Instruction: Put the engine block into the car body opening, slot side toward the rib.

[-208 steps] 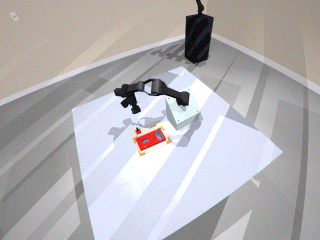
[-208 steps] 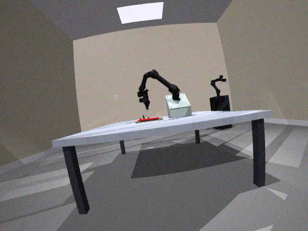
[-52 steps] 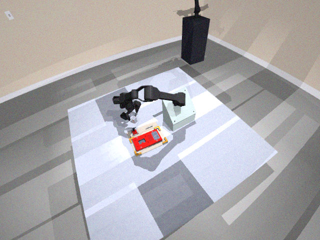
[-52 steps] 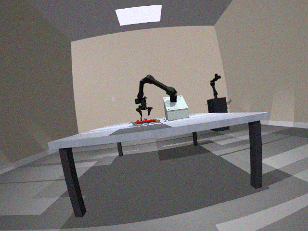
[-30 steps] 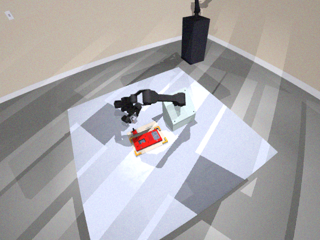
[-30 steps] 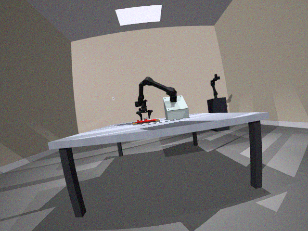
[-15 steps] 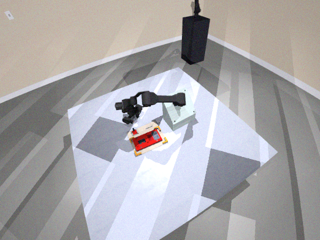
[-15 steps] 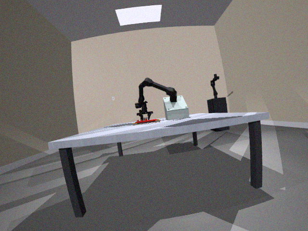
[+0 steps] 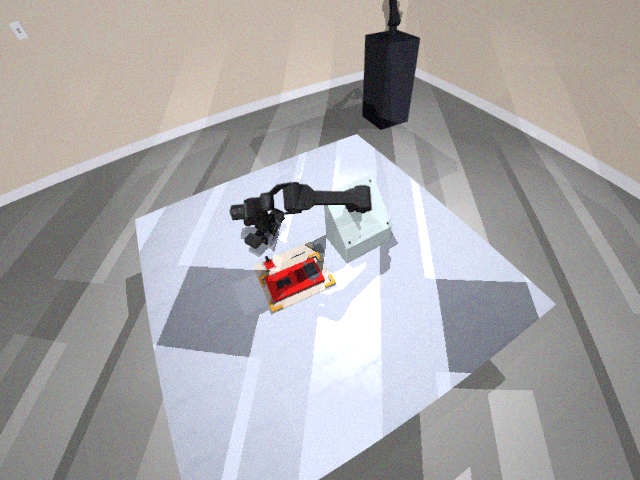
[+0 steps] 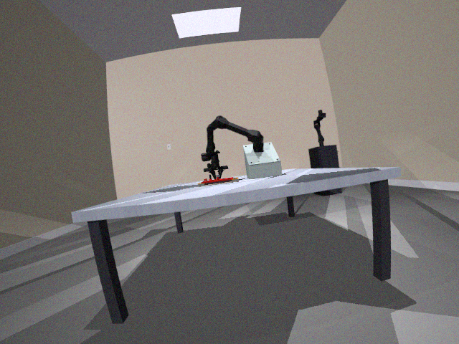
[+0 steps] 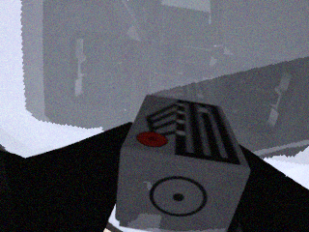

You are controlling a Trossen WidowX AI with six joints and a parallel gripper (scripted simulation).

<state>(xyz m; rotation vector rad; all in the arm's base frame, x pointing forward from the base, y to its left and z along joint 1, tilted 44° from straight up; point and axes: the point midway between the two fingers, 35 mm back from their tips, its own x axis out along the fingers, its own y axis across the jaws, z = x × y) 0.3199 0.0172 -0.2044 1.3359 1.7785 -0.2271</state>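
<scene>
The engine block (image 11: 183, 169) is a grey box with black slots and a red disc on its top and a ringed circle on the side facing the wrist camera. My gripper (image 9: 268, 235) (image 10: 217, 176) (image 11: 178, 139) is shut on it, with a black finger on each side. I cannot tell whether the block touches the table. The red car body (image 9: 296, 284) (image 10: 222, 180) lies beside the gripper and has two dark rectangular areas on top. I cannot tell whether the rib shows. The car body is out of the wrist view.
The car body lies on a cream board (image 9: 306, 300) with orange corner brackets (image 9: 330, 281). A small red piece (image 9: 269, 264) with a black knob stands at the board's edge near the gripper. The arm's base stands on a pale green sloped box (image 9: 356, 245) (image 10: 264, 170) nearby.
</scene>
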